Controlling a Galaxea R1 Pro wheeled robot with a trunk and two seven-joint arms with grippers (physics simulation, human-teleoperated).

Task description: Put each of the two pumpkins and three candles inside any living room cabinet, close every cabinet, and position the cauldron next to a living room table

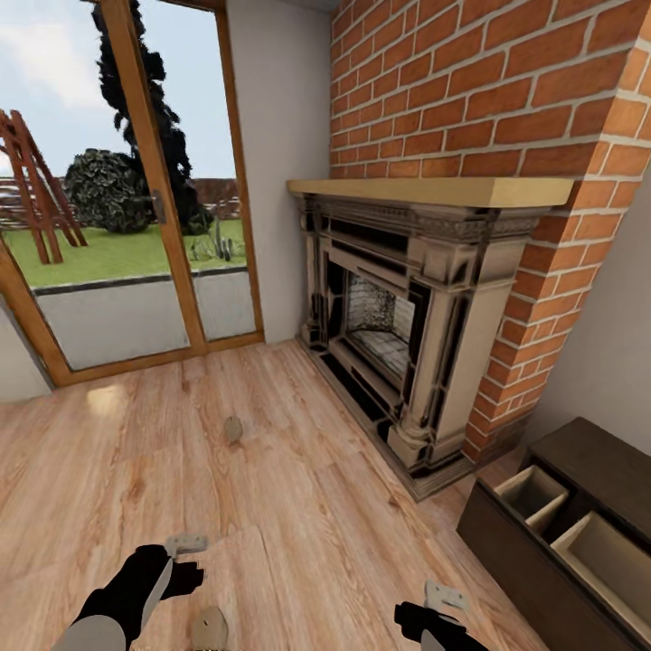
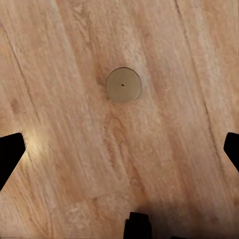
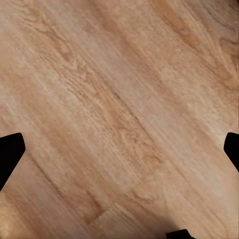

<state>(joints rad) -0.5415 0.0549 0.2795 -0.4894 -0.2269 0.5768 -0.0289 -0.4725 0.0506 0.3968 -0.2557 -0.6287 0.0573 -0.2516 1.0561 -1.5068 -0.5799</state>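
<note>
Candle (image 1: 210,626) on the plank floor (image 1: 298,506) sits just beside the left gripper (image 1: 185,545), whose fingers spread wide and empty above it; the left wrist view looks straight down on it. The right gripper (image 1: 445,599) also hangs apart, holding nothing. To the right, the cabinet (image 1: 506,551) stands open. Farther on, a second candle (image 1: 233,429) lies before the fireplace (image 1: 398,316). By my reading, both candles still await stowing.
</note>
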